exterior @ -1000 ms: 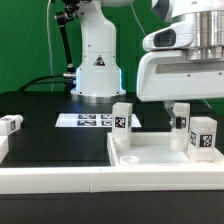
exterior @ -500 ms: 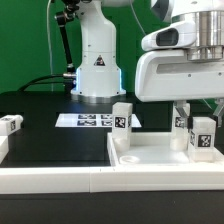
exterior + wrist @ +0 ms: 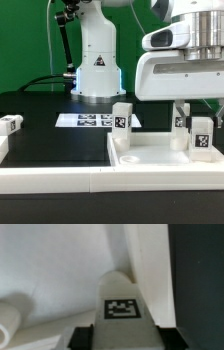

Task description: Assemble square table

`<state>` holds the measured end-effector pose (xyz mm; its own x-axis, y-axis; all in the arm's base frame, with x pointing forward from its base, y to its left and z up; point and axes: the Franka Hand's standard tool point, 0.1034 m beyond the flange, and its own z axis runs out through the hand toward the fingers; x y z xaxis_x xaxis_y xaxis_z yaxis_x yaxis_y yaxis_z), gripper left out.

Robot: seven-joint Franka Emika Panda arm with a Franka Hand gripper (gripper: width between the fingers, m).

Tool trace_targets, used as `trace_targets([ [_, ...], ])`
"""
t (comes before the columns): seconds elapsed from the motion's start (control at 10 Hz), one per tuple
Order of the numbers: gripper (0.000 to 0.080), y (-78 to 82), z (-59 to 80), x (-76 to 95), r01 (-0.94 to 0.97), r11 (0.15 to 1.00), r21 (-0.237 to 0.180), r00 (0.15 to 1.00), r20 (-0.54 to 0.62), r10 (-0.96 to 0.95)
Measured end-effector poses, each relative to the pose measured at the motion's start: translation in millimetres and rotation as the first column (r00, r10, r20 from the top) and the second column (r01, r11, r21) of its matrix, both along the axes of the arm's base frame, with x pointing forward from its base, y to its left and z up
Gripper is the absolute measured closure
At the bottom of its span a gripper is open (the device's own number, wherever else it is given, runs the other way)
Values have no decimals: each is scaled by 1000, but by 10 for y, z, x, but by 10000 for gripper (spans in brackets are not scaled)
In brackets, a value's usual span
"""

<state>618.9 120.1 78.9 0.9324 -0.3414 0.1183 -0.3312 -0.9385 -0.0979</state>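
The slab (image 3: 160, 155) lies flat against the front wall (image 3: 60, 182), recessed face up, braced there so it can't slide while legs go in. One leg (image 3: 122, 123) stands upright at its far corner on the exterior view's left. At the right side the gripper (image 3: 201, 128) has clamped partway shut on another leg (image 3: 201, 135), and the wrist view shows its tagged face (image 3: 121, 308) between the fingers, upright for turning into its socket. A spare leg (image 3: 10, 125) waits well apart at the left.

The square table (image 3: 160, 155) looks like smooth white plastic, a bit shiny. The leg (image 3: 122, 303) in the gripper (image 3: 196, 128) looks the same. The bench (image 3: 50, 135) is matt black.
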Motion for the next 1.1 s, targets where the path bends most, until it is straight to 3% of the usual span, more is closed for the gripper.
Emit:
trace_targets([
  [0.5,509,28,-4,-10,423,904,56,906,-34,-422],
  [0.8,509,70,-7,-28,669,738,85,743,-82,-664],
  [1.1,509,88,-6,-39,801,592,87,599,-122,-792],
])
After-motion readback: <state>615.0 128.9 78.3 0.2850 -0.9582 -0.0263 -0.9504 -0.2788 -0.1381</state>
